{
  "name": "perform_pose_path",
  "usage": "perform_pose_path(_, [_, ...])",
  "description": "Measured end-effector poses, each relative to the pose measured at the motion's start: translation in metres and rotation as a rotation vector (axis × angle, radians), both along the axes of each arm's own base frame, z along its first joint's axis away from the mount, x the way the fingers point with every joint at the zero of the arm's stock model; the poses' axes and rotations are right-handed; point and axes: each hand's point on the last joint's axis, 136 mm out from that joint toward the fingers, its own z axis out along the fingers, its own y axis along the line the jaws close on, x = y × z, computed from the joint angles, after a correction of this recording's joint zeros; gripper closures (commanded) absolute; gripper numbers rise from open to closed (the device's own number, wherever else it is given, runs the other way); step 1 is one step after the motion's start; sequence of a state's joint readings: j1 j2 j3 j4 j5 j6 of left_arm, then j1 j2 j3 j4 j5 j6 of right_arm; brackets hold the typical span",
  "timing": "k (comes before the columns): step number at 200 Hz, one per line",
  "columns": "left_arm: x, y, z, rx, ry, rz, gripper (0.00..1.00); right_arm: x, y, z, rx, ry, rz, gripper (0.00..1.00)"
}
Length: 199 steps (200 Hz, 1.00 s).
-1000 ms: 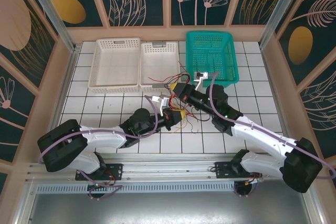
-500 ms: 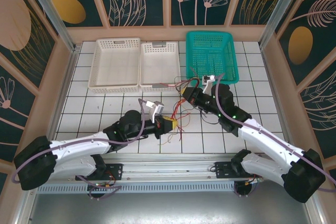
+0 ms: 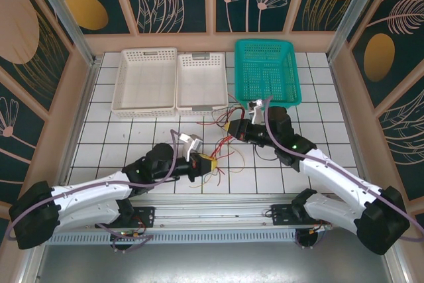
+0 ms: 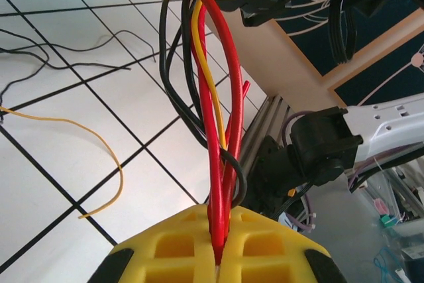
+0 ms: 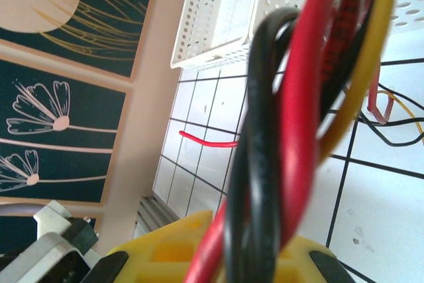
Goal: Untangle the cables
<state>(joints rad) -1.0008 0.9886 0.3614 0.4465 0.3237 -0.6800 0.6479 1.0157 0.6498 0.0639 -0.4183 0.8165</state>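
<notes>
Top external view: thin red, black and yellow cables (image 3: 222, 145) strung as one twisted bundle above the white tiled table (image 3: 119, 137), loose ends trailing over tiles nearby.
Left gripper (image 3: 212, 162): yellow pads pressed together on the red strands, seen close in left wrist view (image 4: 217, 256).
Right gripper (image 3: 230, 127): pinching the bundle's far end (image 5: 246, 260), with black, red and yellow strands wound round each other just past the pads.
Handling: judged very light, limp and smooth-jacketed; prone to slipping through pads, and to knotting tighter under a straight pull.
Hold: probably best on a single strand near a free end, outside the twist.
Larger white perforated plastic basket (image 3: 146, 112): apparently empty.
Smaller white perforated plastic basket (image 3: 199, 107): apparently empty, one red end lying just beside its front wall.
Teal mesh basket (image 3: 264, 44): nothing discernible inside.
</notes>
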Motion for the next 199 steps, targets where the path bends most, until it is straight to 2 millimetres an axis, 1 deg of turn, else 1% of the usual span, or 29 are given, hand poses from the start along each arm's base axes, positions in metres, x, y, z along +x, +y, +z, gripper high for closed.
perform_pose_path(25, [0.004, 0.003, 0.004, -0.029, 0.005, 0.039, 1.00, 0.001, 0.002, -0.001, 0.006, -0.001, 0.020, 0.83])
perform_pose_path(36, [0.006, 0.004, 0.004, -0.036, 0.007, 0.056, 1.00, 0.003, 0.001, 0.000, 0.008, -0.008, 0.014, 0.76])
perform_pose_path(45, [0.008, 0.005, 0.001, -0.039, 0.015, 0.072, 1.00, 0.006, -0.001, 0.002, 0.009, -0.022, 0.006, 0.70])
perform_pose_path(55, [0.009, 0.007, -0.002, -0.041, 0.022, 0.088, 1.00, 0.009, -0.003, 0.003, 0.009, -0.033, -0.003, 0.59])
perform_pose_path(62, [0.011, 0.009, -0.005, -0.041, 0.028, 0.104, 1.00, 0.011, -0.004, 0.003, 0.006, -0.040, -0.007, 0.53])
perform_pose_path(70, [0.012, 0.011, -0.009, -0.042, 0.039, 0.117, 1.00, 0.012, -0.005, 0.003, 0.007, -0.039, -0.013, 0.49])
perform_pose_path(78, [0.012, 0.012, -0.013, -0.041, 0.049, 0.127, 1.00, 0.012, -0.005, 0.004, 0.005, -0.044, -0.012, 0.46])
perform_pose_path(102, [0.013, 0.016, -0.021, -0.042, 0.072, 0.151, 1.00, 0.010, -0.006, 0.008, 0.010, -0.060, -0.010, 0.45])
perform_pose_path(125, [0.015, 0.017, -0.020, -0.057, 0.076, 0.165, 1.00, 0.006, -0.006, 0.014, 0.028, -0.072, 0.004, 0.48])
perform_pose_path(140, [0.016, 0.016, -0.016, -0.073, 0.072, 0.168, 1.00, 0.000, -0.005, 0.013, 0.035, -0.077, 0.021, 0.49])
perform_pose_path(154, [0.017, 0.015, -0.011, -0.092, 0.065, 0.167, 1.00, -0.010, 0.000, 0.004, 0.033, -0.066, 0.053, 0.53])
perform_pose_path(167, [0.017, 0.014, -0.009, -0.100, 0.062, 0.163, 1.00, -0.019, 0.005, -0.007, 0.030, -0.049, 0.085, 0.55])
perform_pose_path(179, [0.016, 0.012, -0.011, -0.099, 0.065, 0.155, 1.00, -0.028, 0.010, -0.018, 0.029, -0.034, 0.113, 0.55])
perform_pose_path(199, [0.015, 0.008, -0.018, -0.089, 0.083, 0.135, 1.00, -0.038, 0.018, -0.033, 0.035, -0.007, 0.146, 0.56])
